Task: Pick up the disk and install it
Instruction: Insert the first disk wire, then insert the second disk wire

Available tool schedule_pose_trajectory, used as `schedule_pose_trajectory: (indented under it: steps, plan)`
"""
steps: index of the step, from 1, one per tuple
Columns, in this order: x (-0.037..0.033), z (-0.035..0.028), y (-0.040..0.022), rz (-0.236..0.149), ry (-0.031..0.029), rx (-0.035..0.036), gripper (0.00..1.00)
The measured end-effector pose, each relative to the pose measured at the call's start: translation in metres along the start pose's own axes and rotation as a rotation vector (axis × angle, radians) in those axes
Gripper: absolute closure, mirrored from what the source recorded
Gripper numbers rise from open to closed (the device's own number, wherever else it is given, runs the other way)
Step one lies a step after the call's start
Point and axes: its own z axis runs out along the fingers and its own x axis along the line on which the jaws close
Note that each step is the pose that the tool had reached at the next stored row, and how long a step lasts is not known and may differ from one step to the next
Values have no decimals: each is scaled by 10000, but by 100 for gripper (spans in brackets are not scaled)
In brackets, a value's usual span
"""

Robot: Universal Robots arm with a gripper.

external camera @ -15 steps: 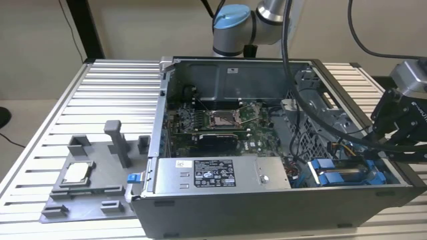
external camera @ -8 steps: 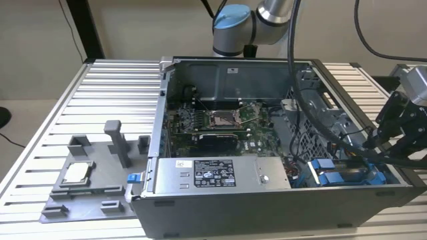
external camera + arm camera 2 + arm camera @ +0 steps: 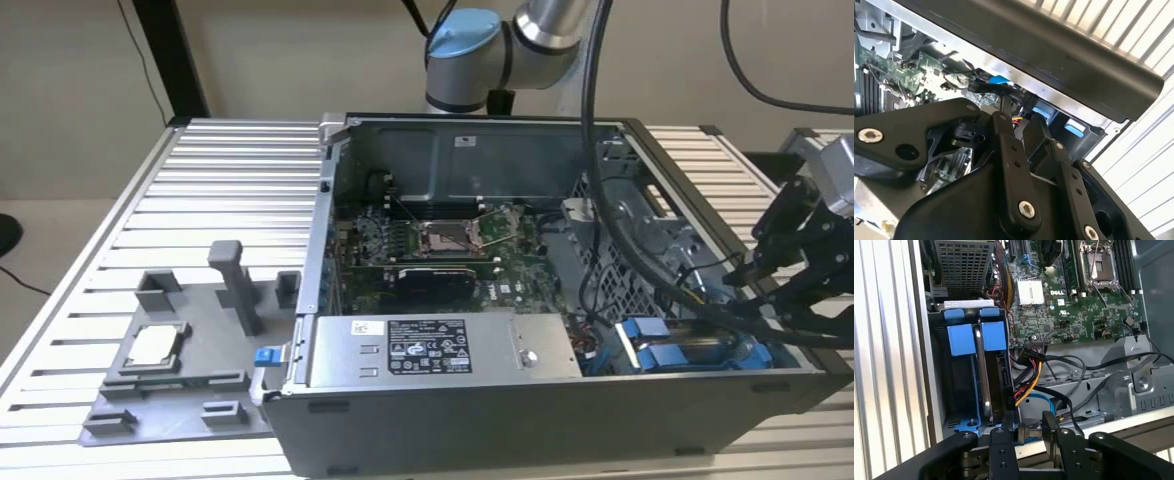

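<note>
The disk [image 3: 985,390] stands on edge in the drive bay at the case's front corner, its blue carrier [image 3: 976,339] showing two blue tabs. In the exterior view the blue carrier [image 3: 651,345] sits low at the case's right end. My gripper [image 3: 754,278] hangs just outside and above that corner, at the exterior view's right. In the first wrist view my gripper [image 3: 1026,422] is open, its black fingers [image 3: 1004,432] apart and holding nothing, a short way off the bay. The second wrist view shows the gripper [image 3: 1021,120] linkage over the case wall.
The open computer case [image 3: 534,420] lies on a slatted table [image 3: 200,190]. A big grey power-supply box [image 3: 427,348] sits beside the bay. Coloured cables [image 3: 1029,371] run next to the disk. A grey fixture [image 3: 174,390] with a small silver chip [image 3: 154,345] lies at the exterior view's left.
</note>
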Motion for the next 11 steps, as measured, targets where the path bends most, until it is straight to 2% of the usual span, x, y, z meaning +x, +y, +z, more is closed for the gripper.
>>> schedule_pose_trajectory:
  steps: [2, 11]
  plan:
    - [15, 4, -7, -1, -18, -3, 0]
    - [29, 42, -16, -4, -31, -6, 0]
